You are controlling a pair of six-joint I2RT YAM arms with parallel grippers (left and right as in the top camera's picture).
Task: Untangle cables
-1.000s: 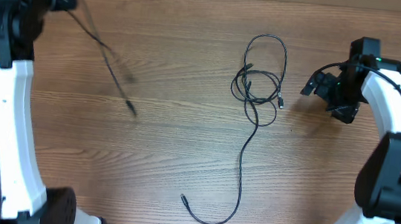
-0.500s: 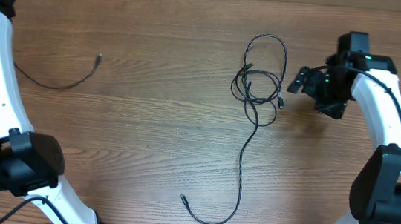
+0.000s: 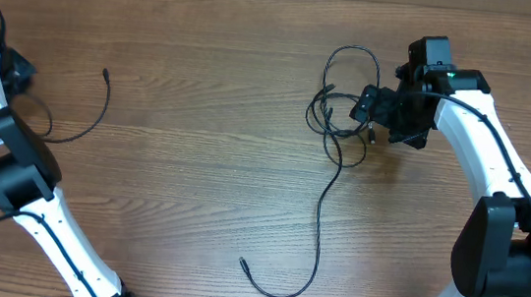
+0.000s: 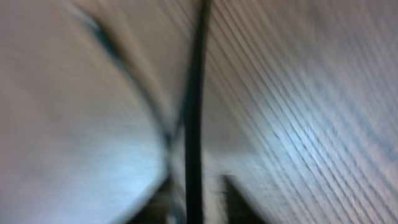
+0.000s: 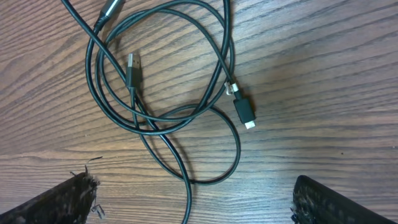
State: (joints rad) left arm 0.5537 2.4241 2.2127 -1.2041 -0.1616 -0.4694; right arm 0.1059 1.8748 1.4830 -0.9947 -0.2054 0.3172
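The table point(image 3: 192, 190) carries all three cables. Two of them make up the tangle point(image 3: 343, 112), and I place everything else from it. One long cable point(image 3: 320, 223) runs out of the tangle toward the near edge and ends in a hook. A third cable point(image 3: 107, 102) lies well apart to the left of the tangle, already free.

My right gripper point(image 3: 373, 108) hovers just right of the tangle, spread wide and holding nothing. I judge the step in hand to be laying down the third cable with my left gripper. My wrist view shows the loops stacked, crossing point(image 5: 149, 124) on the side of the tangle nearest me. I should come down on a single strand away from that crossing, so I don't pinch two cords together. The best target looks like the short end with the small plug point(image 5: 244, 112), on the tangle's right side. I should close just behind it and draw it outward slowly. The flat plug point(image 5: 132, 65) sits inside the loops and would snag.

My left gripper point(image 3: 17, 71) is far left of the tangle. Its view is blurred, but it is opening.
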